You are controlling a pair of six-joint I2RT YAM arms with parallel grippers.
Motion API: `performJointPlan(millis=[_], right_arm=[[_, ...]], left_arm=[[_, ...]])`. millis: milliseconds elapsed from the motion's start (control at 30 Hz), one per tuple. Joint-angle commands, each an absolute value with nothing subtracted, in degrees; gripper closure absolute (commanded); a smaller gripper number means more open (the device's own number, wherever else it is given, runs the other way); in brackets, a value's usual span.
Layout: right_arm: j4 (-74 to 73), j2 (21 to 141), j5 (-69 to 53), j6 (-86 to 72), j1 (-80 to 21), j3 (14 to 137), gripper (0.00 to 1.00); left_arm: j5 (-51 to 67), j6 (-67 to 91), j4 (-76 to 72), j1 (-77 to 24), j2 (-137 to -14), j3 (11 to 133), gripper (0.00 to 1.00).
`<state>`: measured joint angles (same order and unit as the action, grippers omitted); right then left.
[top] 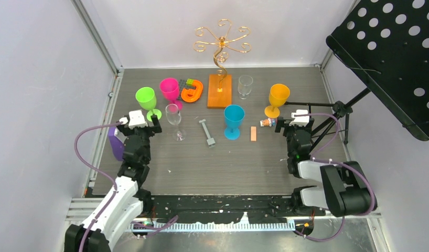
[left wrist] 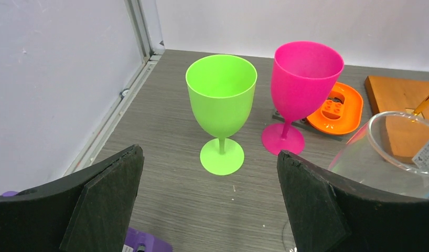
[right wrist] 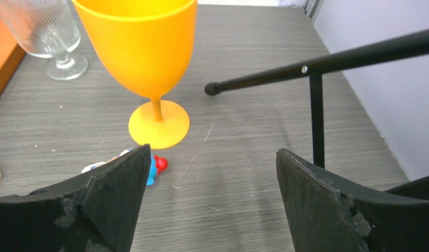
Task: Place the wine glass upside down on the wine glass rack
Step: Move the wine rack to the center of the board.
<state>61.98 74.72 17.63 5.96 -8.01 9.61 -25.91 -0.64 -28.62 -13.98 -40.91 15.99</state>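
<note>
Gaping at left pincer (left wrist: 208, 153) and right pincer (right wrist: 212, 151), clear wine glass (top: 174, 115) upright at left's three o'clock, brick (left wrist: 334, 106) inside orange tray (left wrist: 354, 113).

High rear overview, close low forward-facing wrist views, left shares green goblet (top: 146, 97)

No readable text — sticker (left wrist: 426, 156) on wine glass (left wrist: 369, 157) illegible.

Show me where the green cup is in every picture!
Top external: the green wine glass stands left of middle, just left of the pink glass.
Left wrist: middle of the picture, again left of the pink glass.
Right wrist: not in it.
Shared landmark: the orange rack base, at the right edge of the left wrist view and the left edge of the right wrist view.
</note>
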Motion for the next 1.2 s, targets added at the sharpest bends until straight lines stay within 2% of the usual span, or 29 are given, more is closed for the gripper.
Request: performJointPlan(millis=[0,267,633,767,933,1167], right_arm=[[56.9,68.6,16.3,5.9,-7.7,12.1,0.05],[42.3,57.8,15.2,2.0,-7.8,14.6,0.05],[19.7,46.3,10.3,-3.6,-7.9,27.3,0.05],[6.6,46.9,11.2,-7.7,-7.8,35.4,0.05],[-1.2,48.4,11.4,-9.9,-7.8,44.1,0.05],[-10.7,53.8,3.9,-12.7,-7.9,55.4,0.05]], left_arm=[[-26.3,2.7,-23.8,-14.2,-38.8,19.9,0.01],[-24.7,5.5,-15.8,-14.2,-35.7,25.8,0.01],[-23.6,12.2,-6.0,-14.2,-32.5,35.8,0.01],[-20.2,16.6,2.5,-14.2,-34.6,43.0,0.01],[-15.4,17.3,11.6,-14.2,-38.9,52.6,0.01],[-7.4,19.2,14.0,-14.1,-45.9,59.5,0.01]])
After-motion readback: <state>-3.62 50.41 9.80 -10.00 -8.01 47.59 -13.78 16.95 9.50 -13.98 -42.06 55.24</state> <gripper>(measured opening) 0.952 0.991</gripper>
